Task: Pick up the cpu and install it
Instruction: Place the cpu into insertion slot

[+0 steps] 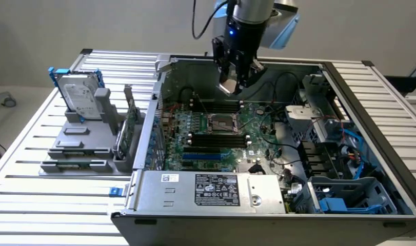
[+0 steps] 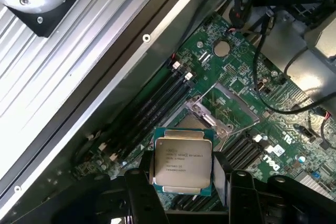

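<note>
Pincer (image 1: 234,84) is gripping the cpu (image 2: 181,162) by its edges, hanging inside the open computer case (image 1: 215,192), above the motherboard (image 2: 239,77), near the socket (image 2: 210,111).

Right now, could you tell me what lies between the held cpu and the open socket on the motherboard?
The stretch is bare: in the wrist view the cpu, gripped by the end effector, hangs above the socket with nothing crossing between.
</note>
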Robot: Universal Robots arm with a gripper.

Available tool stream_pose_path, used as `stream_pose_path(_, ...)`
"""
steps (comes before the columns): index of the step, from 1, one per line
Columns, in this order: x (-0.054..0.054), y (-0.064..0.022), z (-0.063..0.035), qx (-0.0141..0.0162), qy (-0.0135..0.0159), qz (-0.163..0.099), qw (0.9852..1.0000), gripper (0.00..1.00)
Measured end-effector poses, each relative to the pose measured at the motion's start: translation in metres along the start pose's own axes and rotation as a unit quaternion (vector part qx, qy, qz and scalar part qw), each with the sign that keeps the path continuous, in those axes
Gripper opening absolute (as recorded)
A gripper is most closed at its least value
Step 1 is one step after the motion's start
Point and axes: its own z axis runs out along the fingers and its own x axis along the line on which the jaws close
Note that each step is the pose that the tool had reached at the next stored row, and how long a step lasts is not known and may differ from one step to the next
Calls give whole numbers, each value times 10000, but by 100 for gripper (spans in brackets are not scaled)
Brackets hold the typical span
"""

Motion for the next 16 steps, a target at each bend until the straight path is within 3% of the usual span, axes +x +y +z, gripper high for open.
stream_pose_path(4, -4, 0, 39, -38, -5, 365, 9993, 54)
stream_pose_path(8, -8, -1, 80, -75, -10, 722, 9974, 54)
stream_pose_path(11, -12, -1, 112, -103, -14, 993, 9950, 54)
stream_pose_path(16, -18, -2, 167, -150, -21, 1445, 9894, 54)
